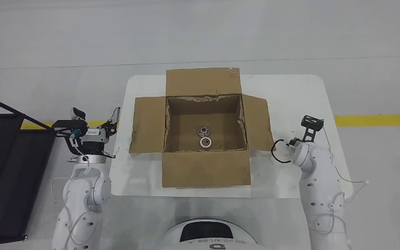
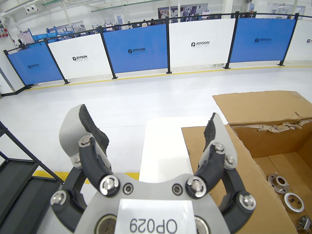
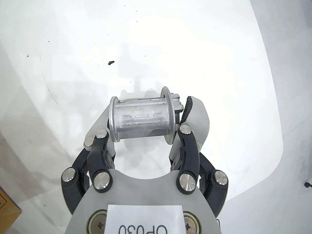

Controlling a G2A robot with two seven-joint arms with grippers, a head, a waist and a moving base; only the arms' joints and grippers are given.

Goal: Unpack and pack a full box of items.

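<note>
1. Right gripper is clamping a flanged metal cylinder end to end, hanging over bare table, to the right of the open box.
2. Looks like an unpacking set-down. It should be lowering until the barrel is nearly touching before letting go, not dropping it.
3. The cylinder is round, so it is probably going to roll. Laying it well in from the table's curved edge and apart from the box flap is the safer placing.
4. Left gripper is idling with jaws wide apart, holding nothing, just beside the box's left flap.
5. A flange piece and a ring are lying on the box floor, not yet taken out.
</note>
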